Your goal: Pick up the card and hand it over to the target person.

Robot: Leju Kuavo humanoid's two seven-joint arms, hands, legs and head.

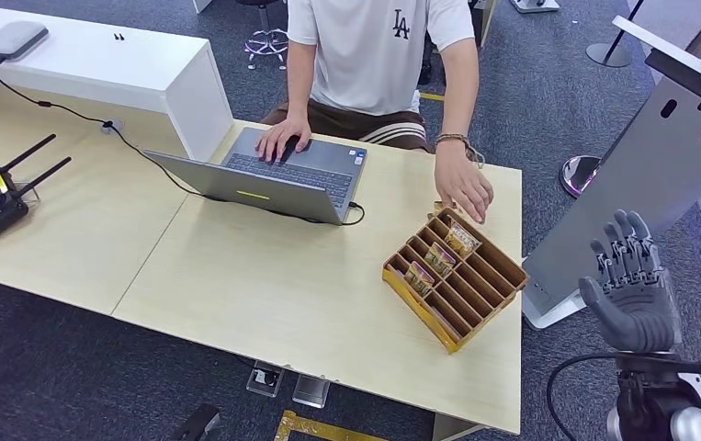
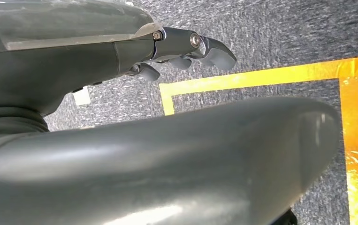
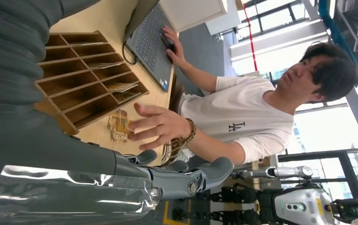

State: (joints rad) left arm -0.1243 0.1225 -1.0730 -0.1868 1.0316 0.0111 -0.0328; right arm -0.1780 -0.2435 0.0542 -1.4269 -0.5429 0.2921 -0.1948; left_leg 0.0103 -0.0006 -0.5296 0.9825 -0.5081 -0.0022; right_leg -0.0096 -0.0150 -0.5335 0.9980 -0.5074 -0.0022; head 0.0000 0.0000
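I see the right robot hand (image 1: 629,285) raised off the desk (image 1: 264,285) edge, fingers apart, holding nothing. Left robot hand (image 2: 186,49) hangs over carpet; grip state unclear, mostly hidden. Cards (image 1: 440,258) sit in the wooden tray (image 1: 493,285) slots. One card (image 3: 118,125) lies on the desk just beyond the tray, under the person's hand (image 1: 464,188).

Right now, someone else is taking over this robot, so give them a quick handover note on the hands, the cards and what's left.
Right hand: raised beside the table's edge, fingers apart, holds nothing.
Left hand: hangs over the carpet, nothing seen in it.
Cards: three cards sit in slots of the wooden organizer on the table; one loose card lies on the table beside the organizer, near the person's hand, which is stretched out over it.
Done: no card picked up yet.
Left: pick up a card and hand it to the person.
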